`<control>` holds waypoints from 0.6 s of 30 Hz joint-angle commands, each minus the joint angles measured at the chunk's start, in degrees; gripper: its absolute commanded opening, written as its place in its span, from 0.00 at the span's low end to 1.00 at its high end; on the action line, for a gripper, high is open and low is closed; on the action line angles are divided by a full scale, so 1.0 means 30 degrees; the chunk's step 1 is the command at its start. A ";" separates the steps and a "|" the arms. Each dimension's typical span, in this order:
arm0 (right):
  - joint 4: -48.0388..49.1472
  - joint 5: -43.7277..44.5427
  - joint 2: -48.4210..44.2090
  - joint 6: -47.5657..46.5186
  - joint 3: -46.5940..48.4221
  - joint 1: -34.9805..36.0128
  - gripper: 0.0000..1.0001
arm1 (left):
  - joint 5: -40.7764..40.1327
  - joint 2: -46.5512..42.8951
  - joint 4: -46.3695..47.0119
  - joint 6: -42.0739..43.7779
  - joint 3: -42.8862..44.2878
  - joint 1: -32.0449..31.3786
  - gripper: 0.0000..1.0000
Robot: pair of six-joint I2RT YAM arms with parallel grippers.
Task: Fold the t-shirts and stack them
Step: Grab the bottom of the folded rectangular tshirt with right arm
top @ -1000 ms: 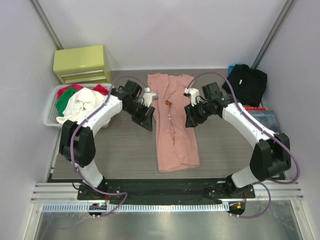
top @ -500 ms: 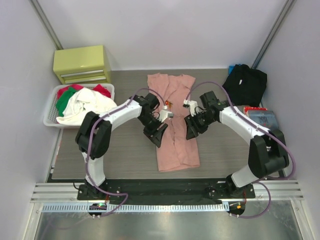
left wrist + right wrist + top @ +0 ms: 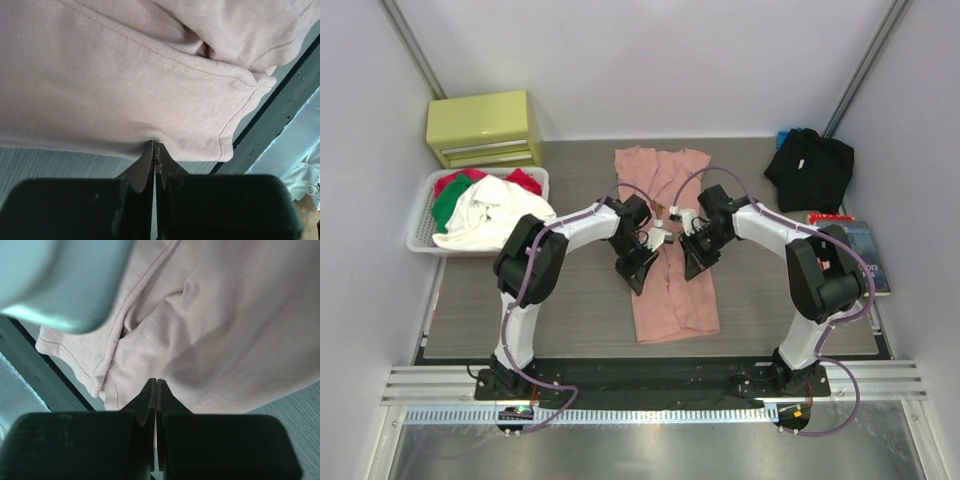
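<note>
Far left: yellow-green drawer box (image 3: 485, 127) against the back wall. In front of it is a white basket (image 3: 417, 232) heaped with red, green and white cloth (whether those count as tees for this job I can't tell).

Left gripper (image 3: 638, 274): down at table (image 3: 570, 310) level on the left edge of the salmon-pink t-shirt (image 3: 672, 310). Its wrist camera shows the jaws pressed together, a pinch of the pink edge caught at the tips (image 3: 155, 146) and the cloth dimpling there.

Centre: the pink tee lies as a long narrow strip running from the back of the table toward the arms. The sides are already turned in lengthwise and the collar end is farthest away. Some rumpling shows along the middle.

Right gripper (image 3: 692, 264): down inside the strip's right edge, jaws together on the pink cloth (image 3: 156, 384).

Far right: black t-shirt (image 3: 812, 168) sits in a loose bunch in the back corner, well apart from the pink one. Near it is a book (image 3: 865, 250) at the table's edge.

Progress, as I judge it: the lengthwise fold of the pink tee is done. The crosswise fold is not yet made, and both pinches look set up for it. The black tee looks unfolded, and nothing is stacked. Under halfway.
</note>
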 commanded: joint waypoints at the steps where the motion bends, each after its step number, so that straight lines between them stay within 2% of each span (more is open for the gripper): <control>1: 0.0391 0.0408 0.0202 0.0017 0.0159 0.0250 0.01 | -0.0113 0.0204 0.0366 -0.0222 0.0378 0.0077 0.00; 9: 0.1180 -0.0003 0.1259 0.0309 -0.1804 0.0718 0.01 | 0.0034 -0.0409 0.0072 -0.0340 -0.0733 0.0018 0.00; 14: 0.1270 -0.0060 0.0353 0.0661 -0.1952 0.1537 0.01 | -0.0318 -0.1727 0.0541 -0.0339 -0.2343 0.0018 0.00; 18: 0.1269 0.0116 -0.0409 0.0749 -0.2186 0.1862 0.01 | -0.0726 -0.2577 0.0630 -0.0456 -0.2406 -0.0011 0.00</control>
